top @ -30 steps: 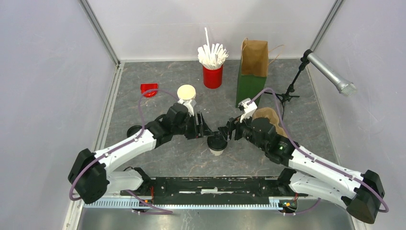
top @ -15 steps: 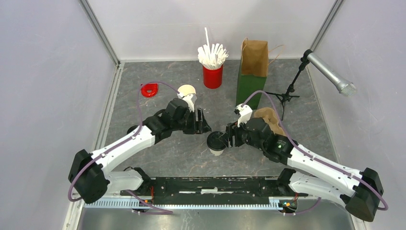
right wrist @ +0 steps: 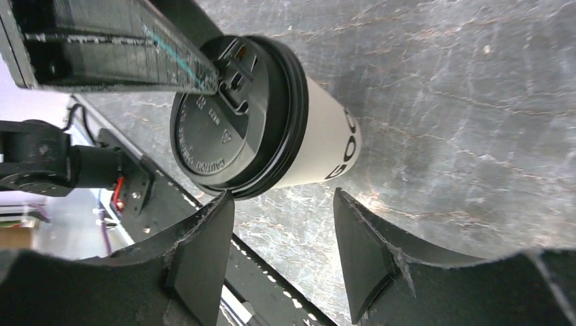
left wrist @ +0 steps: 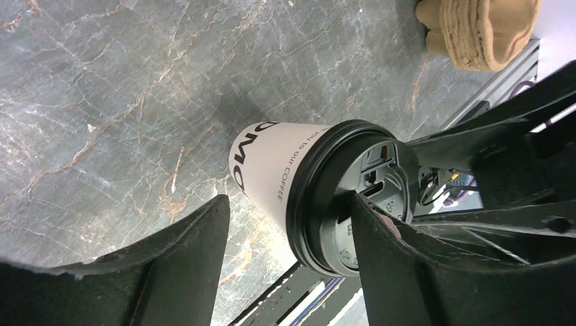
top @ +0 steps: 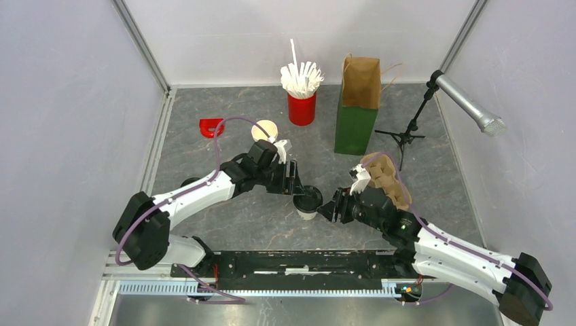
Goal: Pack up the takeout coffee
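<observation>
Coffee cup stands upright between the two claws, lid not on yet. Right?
No: the black lid already sits on the coffee cup, clear in the right wrist view. It does stand upright between the left claw and right claw.

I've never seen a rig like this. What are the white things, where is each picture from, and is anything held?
Those are two robot arms bolted at the table's near edge. One picture looks down from above; two come from wrist cameras. On the grey marbled table stand a white paper cup with a black plastic lid, a red cup of white straws, a green-and-brown paper bag and a brown cardboard carrier. The left fingers and right fingers stand open on either side of the lidded cup; nothing is held.
</observation>
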Available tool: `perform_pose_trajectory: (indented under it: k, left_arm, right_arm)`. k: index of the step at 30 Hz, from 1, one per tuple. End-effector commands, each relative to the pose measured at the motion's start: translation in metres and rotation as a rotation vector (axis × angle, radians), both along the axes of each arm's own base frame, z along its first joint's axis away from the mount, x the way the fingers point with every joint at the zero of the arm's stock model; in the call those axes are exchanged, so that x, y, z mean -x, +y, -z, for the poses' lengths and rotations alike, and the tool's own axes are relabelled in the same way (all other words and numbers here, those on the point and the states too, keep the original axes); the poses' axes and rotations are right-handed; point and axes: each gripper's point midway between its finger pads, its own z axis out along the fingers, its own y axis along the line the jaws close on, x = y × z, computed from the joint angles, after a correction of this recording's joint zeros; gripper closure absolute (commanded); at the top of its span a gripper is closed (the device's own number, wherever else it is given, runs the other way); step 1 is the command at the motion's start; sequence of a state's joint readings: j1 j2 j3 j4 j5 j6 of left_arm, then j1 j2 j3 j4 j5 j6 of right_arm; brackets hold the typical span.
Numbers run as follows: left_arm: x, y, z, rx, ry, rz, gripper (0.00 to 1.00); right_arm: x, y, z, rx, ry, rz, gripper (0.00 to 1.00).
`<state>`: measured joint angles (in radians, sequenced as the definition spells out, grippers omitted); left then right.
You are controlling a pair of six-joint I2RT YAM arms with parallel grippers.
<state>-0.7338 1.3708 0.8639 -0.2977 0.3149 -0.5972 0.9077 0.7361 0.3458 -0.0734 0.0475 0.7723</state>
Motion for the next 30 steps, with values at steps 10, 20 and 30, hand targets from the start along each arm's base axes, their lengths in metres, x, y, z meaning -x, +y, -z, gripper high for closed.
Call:
perform_pose_trajectory:
  k: [10,20,30]
  left_arm:
    - [0.003,0.0,0.008,0.042,0.011,-0.036,0.44]
    - [0.009,0.008,0.016,0.021,0.038,-0.139,0.48]
    - [0.014,0.006,0.022,0.003,0.059,-0.189,0.51]
  right_arm:
    - [0.002,0.019,-0.038,-0.322,-0.006,0.019,0.28]
    - [0.015,0.033,-0.028,-0.386,0.102,-0.012,0.29]
    - [0.014,0.037,-0.015,-0.395,0.152,0.042,0.32]
